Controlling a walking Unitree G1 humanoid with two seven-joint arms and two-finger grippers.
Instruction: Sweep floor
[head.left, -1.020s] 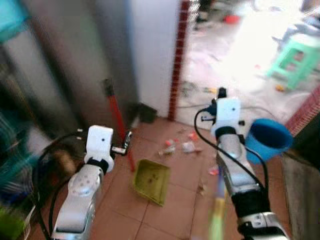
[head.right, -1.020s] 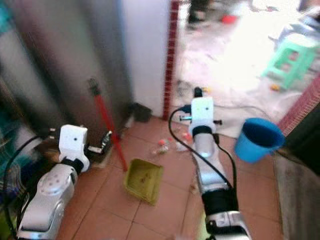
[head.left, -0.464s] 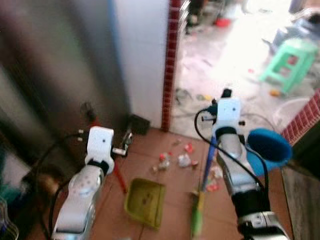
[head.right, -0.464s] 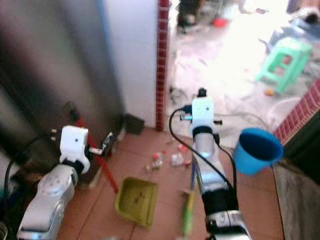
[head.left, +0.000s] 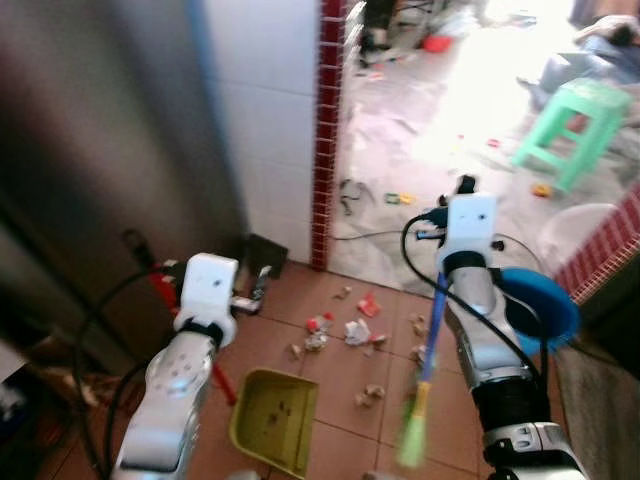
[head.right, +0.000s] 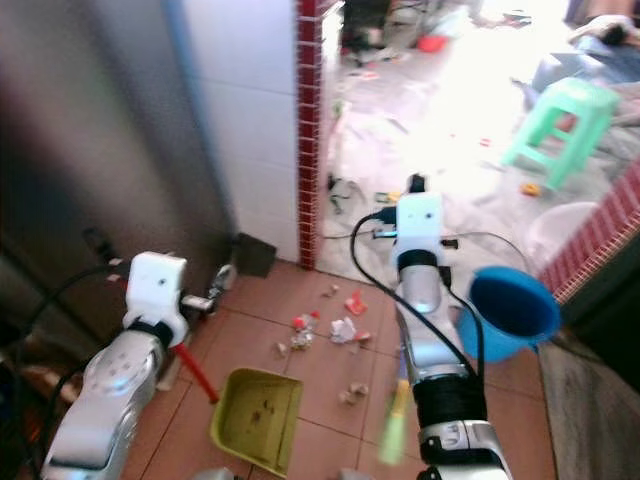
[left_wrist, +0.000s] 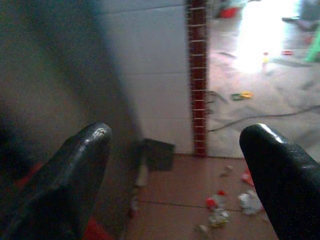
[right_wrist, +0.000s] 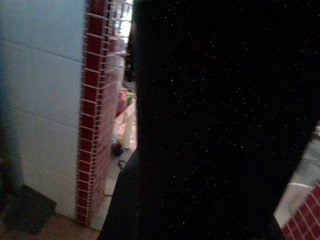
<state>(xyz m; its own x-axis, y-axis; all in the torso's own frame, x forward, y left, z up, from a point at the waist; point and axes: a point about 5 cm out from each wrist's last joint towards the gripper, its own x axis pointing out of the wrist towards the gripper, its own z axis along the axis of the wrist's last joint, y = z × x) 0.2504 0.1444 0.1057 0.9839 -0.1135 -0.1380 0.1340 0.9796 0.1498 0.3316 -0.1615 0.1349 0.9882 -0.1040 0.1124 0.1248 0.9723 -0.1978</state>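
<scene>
Below right gripper (head.left: 462, 187), broom (head.left: 424, 380) (blurred), dustpan (head.left: 270, 419) leftward

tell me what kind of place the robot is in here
Probably a lived-in home, at a tiled doorway opening onto a bright, cluttered room. Terracotta floor tiles strewn with litter, a green plastic stool, a blue bucket and a yellow-green dustpan suggest it.

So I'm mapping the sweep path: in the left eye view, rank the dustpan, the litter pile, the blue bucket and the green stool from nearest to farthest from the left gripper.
From the left gripper:
1. Litter pile, on the tiles just to its right.
2. Dustpan, on the floor below it; close to the litter in rank.
3. Blue bucket, far right, beyond the right arm.
4. Green stool, out on the bright floor past the doorway.
</scene>
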